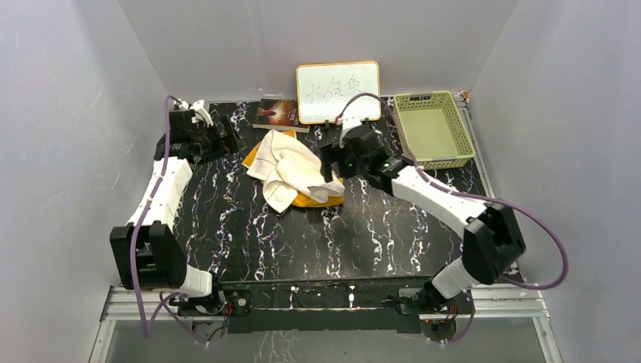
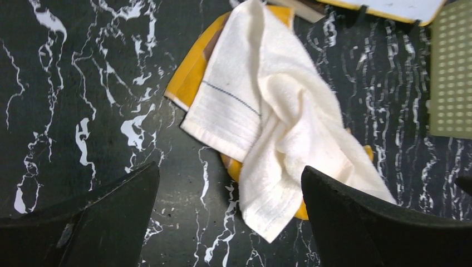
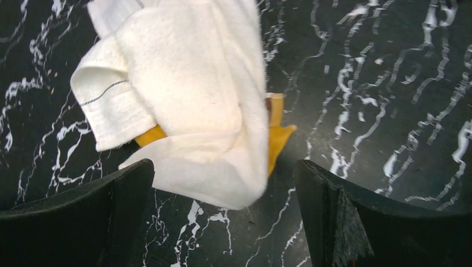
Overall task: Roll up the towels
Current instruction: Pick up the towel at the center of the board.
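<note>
Atop the orange-yellow towel (image 1: 310, 201) — cream towel (image 1: 291, 170), crumpled

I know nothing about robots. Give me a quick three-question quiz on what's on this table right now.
1. True or false: the cream-white towel lies partly over the orange-yellow towel.
2. The right gripper is: A open; B shut on a towel; C out of sight.
3. Which is nearer the towels, the right gripper or the left gripper?
Key: 1 true; 2 A; 3 the right gripper.
</note>
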Controlling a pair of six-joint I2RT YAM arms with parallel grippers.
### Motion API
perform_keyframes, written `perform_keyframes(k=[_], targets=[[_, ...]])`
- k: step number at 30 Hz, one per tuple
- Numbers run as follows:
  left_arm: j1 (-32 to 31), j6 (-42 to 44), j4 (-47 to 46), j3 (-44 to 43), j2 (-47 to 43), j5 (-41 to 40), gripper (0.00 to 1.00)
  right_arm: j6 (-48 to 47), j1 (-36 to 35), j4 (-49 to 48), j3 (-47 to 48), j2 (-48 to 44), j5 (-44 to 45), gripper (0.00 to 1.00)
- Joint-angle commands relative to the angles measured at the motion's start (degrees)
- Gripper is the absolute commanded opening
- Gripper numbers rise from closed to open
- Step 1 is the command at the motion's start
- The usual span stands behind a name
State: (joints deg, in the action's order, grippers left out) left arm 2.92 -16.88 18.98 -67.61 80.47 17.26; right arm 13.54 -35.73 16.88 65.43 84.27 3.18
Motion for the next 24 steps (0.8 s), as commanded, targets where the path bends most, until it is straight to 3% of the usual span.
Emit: perform_keyframes(k=[1, 8, 14, 16, 17, 18, 19, 20, 24], targets=[[0.4, 0.8, 3.8, -0.6, 2.4, -3.2, 0.98, -5.9, -4.0, 0.4, 7.9, 5.2, -5.3, 0.98], [0.6, 2.2, 5.1, -1.4, 9.3, -1.7, 0.98, -4.8, -6.2, 8.0, 17.9, 21.4, -11.7, 0.98], [2.1, 0.8, 4.6, -2.6, 12.6, 1.1, 0.98, -5.6, -6.7, 18.3, 28.7, 29.3, -8.4, 0.98], [2.7, 0.1, 4.9, -3.6, 13.0, 2.9, 0.98, -6.6, -6.6, 21.1, 31.7, 31.3, -6.8, 0.94], [2.9, -0.2, 4.8, -3.8, 12.7, 3.3, 0.98, -7.4, -6.7, 21.9, 32.9, 32.2, -6.2, 0.84], [3.0, -0.5, 4.7, -3.8, 12.3, 3.5, 0.98, -8.5, -6.7, 23.0, 34.5, 32.9, -5.6, 0.63], [3.1, -0.6, 4.6, -3.7, 11.7, 3.7, 0.98, -9.6, -6.7, 24.9, 37.3, 33.6, -4.2, 0.24], [3.1, -0.6, 4.6, -3.5, 11.0, 4.1, 0.98, -10.2, -6.7, 27.3, 41.2, 34.2, -2.6, 0.01], [3.1, -0.3, 5.1, -2.1, 7.5, 4.1, 0.98, -11.8, -6.5, 34.8, 68.3, 31.3, 3.3, 0.0]])
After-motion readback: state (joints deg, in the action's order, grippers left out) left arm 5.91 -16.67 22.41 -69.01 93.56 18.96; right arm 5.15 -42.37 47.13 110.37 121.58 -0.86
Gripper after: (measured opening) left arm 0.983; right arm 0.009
